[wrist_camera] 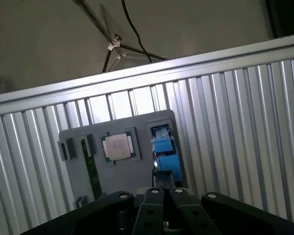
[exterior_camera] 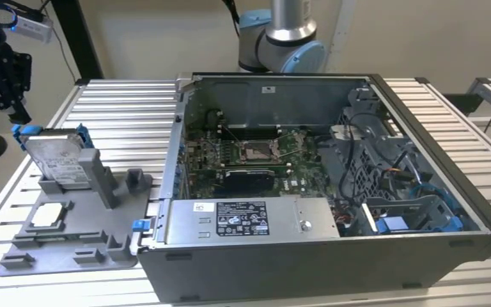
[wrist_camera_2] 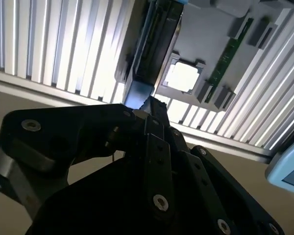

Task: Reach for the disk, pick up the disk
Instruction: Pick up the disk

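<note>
logged the grey fixture (exterior_camera: 66, 251) lying flat on the slatted table (exterior_camera: 117, 102), closest in. spotted a small square chip (exterior_camera: 48, 214) seated in a pocket at the fixture's near end. in the first wrist view, saw a green circuit strip (wrist_camera: 91, 171) slotted into the fixture just beside that pocket. farther back on the fixture, found the disk (exterior_camera: 58, 157) standing on edge in a slot, leaning slightly, white label facing the exterior view, blue rails down both sides. seated in the fixture, not lifted. right above the fixture's far corner, caught the black gripper (exterior_camera: 20, 118) at the disk's upper blue rail end, touching it or just short of it; could not tell which. could not tell either whether clenched, released or grasping. in both wrist views, sat lined up over the disk's narrow blue top edge. off the fixture's side toward the exterior view's right, noted the open computer case (exterior_camera: 331, 268), just beside it. farthest from the fixture, marked the arm's base (exterior_camera: 284, 38).
</note>
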`<state>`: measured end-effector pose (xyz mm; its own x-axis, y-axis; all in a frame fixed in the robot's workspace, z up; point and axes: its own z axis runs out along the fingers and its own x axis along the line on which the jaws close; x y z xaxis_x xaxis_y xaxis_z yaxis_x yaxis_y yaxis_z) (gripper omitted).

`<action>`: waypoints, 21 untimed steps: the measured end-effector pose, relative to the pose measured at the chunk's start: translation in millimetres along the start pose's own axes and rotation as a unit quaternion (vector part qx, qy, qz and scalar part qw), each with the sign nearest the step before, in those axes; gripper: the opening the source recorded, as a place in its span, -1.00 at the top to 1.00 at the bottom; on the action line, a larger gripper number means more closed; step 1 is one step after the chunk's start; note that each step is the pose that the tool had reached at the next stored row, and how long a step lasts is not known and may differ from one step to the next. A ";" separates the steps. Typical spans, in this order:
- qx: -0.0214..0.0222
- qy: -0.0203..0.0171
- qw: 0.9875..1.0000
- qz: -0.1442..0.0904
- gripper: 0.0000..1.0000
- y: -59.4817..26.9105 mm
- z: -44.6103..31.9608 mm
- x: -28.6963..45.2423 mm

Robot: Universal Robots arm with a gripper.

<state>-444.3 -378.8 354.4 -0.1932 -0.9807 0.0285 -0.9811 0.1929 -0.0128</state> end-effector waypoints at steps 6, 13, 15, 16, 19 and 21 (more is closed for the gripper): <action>0.001 0.000 1.000 -0.031 1.00 0.3 -0.1 -1.8; 0.001 0.000 0.999 -0.037 1.00 0.6 -0.1 -2.4; 0.001 0.000 0.999 -0.037 1.00 0.6 -0.1 -2.4; 0.001 0.000 0.999 -0.037 1.00 0.6 -0.1 -2.4; 0.001 0.000 0.999 -0.038 1.00 0.6 -0.1 -2.4; 0.001 0.000 0.999 -0.038 1.00 0.6 -0.1 -2.4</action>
<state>-444.4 -376.3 354.4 -0.1189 -0.9925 0.0297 -0.9929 0.1185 -0.0132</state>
